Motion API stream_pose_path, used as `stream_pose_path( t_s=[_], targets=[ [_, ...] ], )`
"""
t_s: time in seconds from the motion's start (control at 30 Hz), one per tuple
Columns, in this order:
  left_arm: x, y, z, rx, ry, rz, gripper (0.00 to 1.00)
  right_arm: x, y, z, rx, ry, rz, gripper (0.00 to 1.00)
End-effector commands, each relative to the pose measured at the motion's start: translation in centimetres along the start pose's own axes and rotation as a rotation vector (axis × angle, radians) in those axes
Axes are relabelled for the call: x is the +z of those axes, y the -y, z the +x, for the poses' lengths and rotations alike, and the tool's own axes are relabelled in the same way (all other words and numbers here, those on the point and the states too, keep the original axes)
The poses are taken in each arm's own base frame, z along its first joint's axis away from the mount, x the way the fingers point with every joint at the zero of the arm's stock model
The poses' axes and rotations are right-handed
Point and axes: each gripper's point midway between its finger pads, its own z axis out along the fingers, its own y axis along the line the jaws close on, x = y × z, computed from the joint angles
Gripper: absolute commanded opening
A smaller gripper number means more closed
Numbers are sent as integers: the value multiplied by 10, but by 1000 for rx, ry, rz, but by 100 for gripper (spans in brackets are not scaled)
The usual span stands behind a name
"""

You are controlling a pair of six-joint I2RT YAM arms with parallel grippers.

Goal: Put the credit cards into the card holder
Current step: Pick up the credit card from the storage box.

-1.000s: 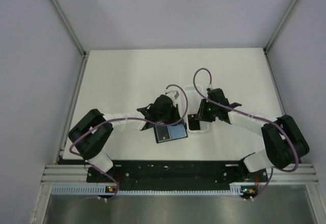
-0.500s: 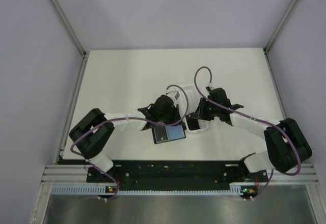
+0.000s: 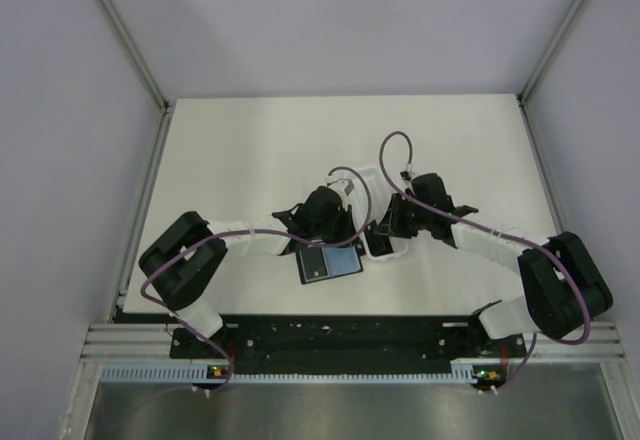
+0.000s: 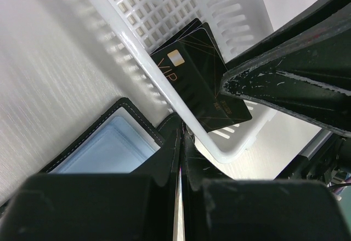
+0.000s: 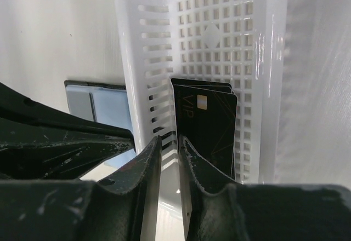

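Presently, the left pincer [image 4: 179, 139] is clenched, seemingly on the far flap of the card holder [image 3: 330, 263], which lies open near the middle of the surface's [image 3: 250, 150] near edge. Just right of it, the credit cards [image 5: 211, 123] lean inside the white tray [image 5: 219, 33]. The right pincer [image 5: 170, 150] straddles their edge and the tray wall; whether it grips them cannot be told. No card is inserted yet.

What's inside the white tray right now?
A small stack of dark cards sits in the white tray, the top one printed VIP with a chip. The right pincer covers part of their side edge, so the count and anything beneath them cannot be seen.
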Motion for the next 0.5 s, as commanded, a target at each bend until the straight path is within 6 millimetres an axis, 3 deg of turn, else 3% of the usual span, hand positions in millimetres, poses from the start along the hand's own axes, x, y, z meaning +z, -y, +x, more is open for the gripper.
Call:
stream_pose_path(
  t_s=[0.0,0.23,0.4,0.47],
  targets=[
    [2,17,-17,12,44,47,0,-1,0,1,-40,4,-20,19],
    [4,17,-18,8,43,46,0,-1,6,6,-47,-19,0,18],
    [2,16,-20,9,50,37,0,-3,6,3,-57,-11,9,1],
    [-1,16,-21,10,57,34,0,-6,3,-1,-60,6,3,0]
  ],
)
